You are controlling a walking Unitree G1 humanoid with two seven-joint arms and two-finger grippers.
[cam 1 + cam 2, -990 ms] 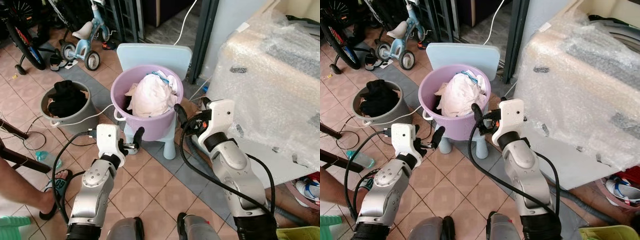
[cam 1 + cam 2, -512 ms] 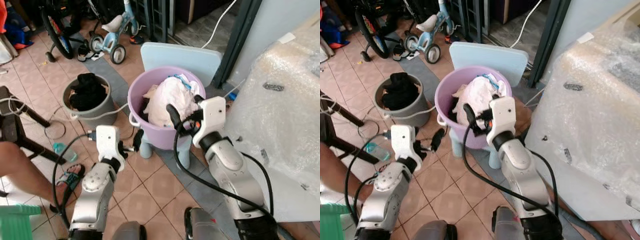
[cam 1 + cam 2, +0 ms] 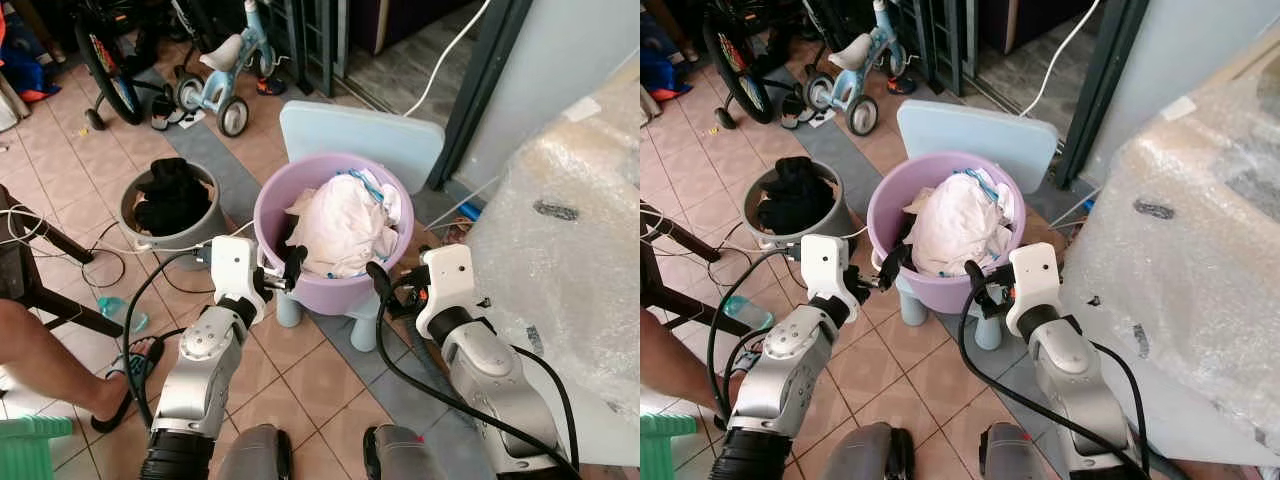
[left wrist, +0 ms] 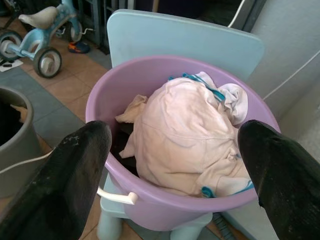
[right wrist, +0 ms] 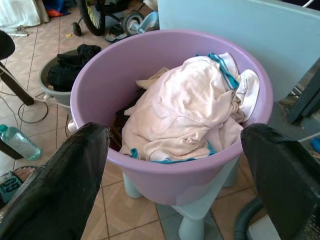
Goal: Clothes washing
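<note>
Both pincers, left pincer [image 3: 290, 268] and right pincer [image 3: 380, 285], spread wide, flank the purple tub [image 3: 300, 290] (laundry heaped inside)

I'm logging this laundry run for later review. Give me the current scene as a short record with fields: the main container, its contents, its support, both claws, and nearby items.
container: purple tub
contents: heap of pale clothes with teal trim, piled inside the tub
support: light blue child's chair
left claw: open, beside the tub's left rim, holding nothing
right claw: open, beside the tub's right side, holding nothing
nearby: grey bucket with dark clothes, tricycle, bubble-wrapped appliance, a person's foot in a sandal
</note>
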